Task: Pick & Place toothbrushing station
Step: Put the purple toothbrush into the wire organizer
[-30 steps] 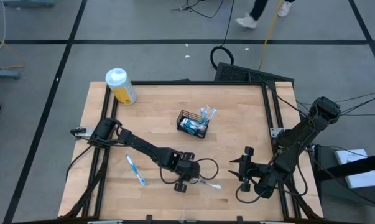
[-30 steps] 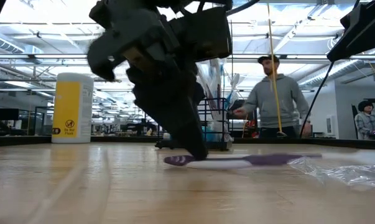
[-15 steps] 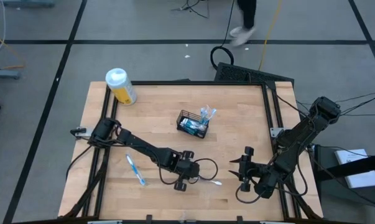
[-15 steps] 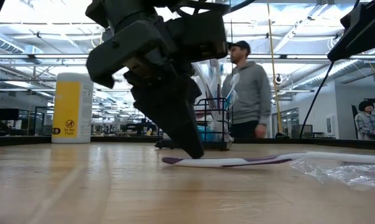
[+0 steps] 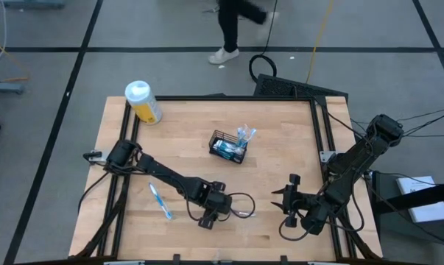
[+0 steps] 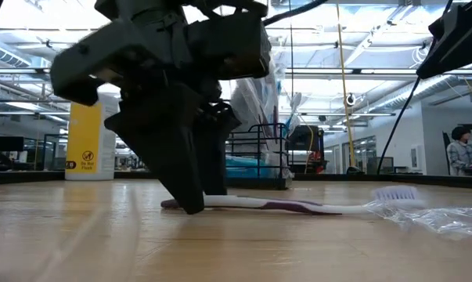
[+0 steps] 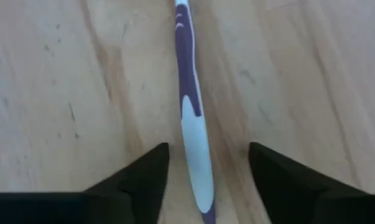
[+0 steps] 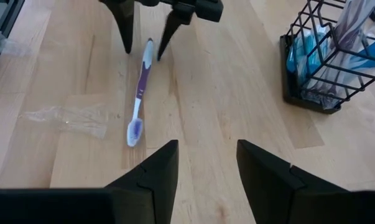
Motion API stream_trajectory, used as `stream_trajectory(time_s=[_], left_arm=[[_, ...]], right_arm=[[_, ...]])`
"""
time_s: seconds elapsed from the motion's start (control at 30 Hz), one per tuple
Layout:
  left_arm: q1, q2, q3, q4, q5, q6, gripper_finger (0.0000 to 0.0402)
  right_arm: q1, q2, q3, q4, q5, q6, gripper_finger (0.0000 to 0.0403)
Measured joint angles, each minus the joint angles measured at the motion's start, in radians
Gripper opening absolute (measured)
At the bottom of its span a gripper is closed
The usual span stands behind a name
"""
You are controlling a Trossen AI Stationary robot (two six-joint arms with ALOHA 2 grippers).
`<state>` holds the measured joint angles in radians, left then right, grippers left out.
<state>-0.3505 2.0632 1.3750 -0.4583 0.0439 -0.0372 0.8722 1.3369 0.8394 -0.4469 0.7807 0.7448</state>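
Note:
A purple-and-white toothbrush (image 7: 190, 118) lies flat on the wooden table, bristles (image 6: 398, 194) up. My left gripper (image 7: 207, 146) stands open over its handle end, pointing steeply down, one finger on either side and a gap at each. The black wire basket (image 5: 228, 146), holding toothbrushes and teal tubes, stands at the table's middle. A blue-and-white toothbrush (image 5: 160, 201) lies flat toward the near left. My right gripper (image 8: 206, 168) waits open above the near right of the table (image 5: 288, 200).
A yellow bottle with a white cap (image 5: 143, 101) stands at the far left corner. A clear plastic wrapper (image 8: 69, 118) lies beside the purple toothbrush's head. A loop of cable (image 5: 240, 206) hangs by my left wrist. Bare wood lies between the toothbrush and the basket.
My left gripper has opened and let go of the purple toothbrush's handle end. The toothbrush, slightly raised at its head end half a second ago, now lies flat on the table with its bristles up. A person has walked across behind the table.

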Motion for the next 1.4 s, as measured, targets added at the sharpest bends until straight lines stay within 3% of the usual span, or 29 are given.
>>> stream_trajectory(time_s=[0.13, 0.23, 0.33, 0.57, 0.63, 1.23, 1.4], left_arm=[[0.008, 0.009, 0.003, -0.004, 0.004, -0.01, 0.0264], [0.008, 0.022, 0.005, 0.006, -0.016, -0.028, 0.0249], [0.008, 0.024, 0.006, 0.01, -0.028, -0.029, 0.0201], [0.006, 0.027, 0.006, 0.026, -0.03, -0.019, 0.0044], [0.002, 0.027, 0.006, 0.027, -0.034, -0.012, 0.0018], [-0.002, 0.032, 0.0, 0.098, -0.196, -0.023, 0.0018], [-0.014, -0.019, -0.089, 0.191, -0.233, -0.037, 0.0018]], right_arm=[[0.0, 0.0, 0.0, 0.0, 0.0, -0.001, 0.0153], [0.0, 0.0, 0.0, 0.0, 0.0, -0.001, 0.0153], [0.0, 0.0, 0.0, 0.0, 0.0, -0.002, 0.0153], [0.0, 0.0, 0.0, 0.001, 0.0, -0.005, 0.0153], [0.0, 0.0, 0.0, 0.0, 0.0, -0.005, 0.0153], [0.0, 0.0, 0.0, 0.001, 0.008, -0.012, 0.0153], [0.009, 0.0, 0.0, 0.001, 0.023, -0.02, 0.0153]])
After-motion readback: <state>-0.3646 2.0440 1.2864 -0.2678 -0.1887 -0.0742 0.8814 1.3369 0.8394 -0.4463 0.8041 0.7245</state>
